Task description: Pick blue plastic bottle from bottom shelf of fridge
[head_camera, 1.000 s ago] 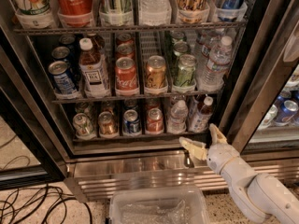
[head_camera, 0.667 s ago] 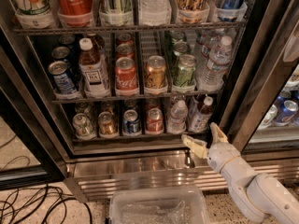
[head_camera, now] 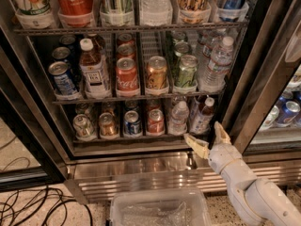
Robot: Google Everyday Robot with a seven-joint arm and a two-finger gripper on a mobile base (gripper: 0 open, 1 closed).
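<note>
End effector [head_camera: 202, 133] spread wide and empty, hanging just outside the bottom shelf of the fridge [head_camera: 141, 167]

The blue plastic bottle [head_camera: 202, 117] stands far right on that shelf, squeezed between a clear water bottle [head_camera: 178, 118] and the door frame [head_camera: 244, 74]. My worry is a finger clipping the frame or toppling the neighbour.

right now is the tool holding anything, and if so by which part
Nothing is held. The tool is open and empty, at the front edge of the bottom shelf of the fridge, just below the blue plastic bottle and not touching it.
</note>
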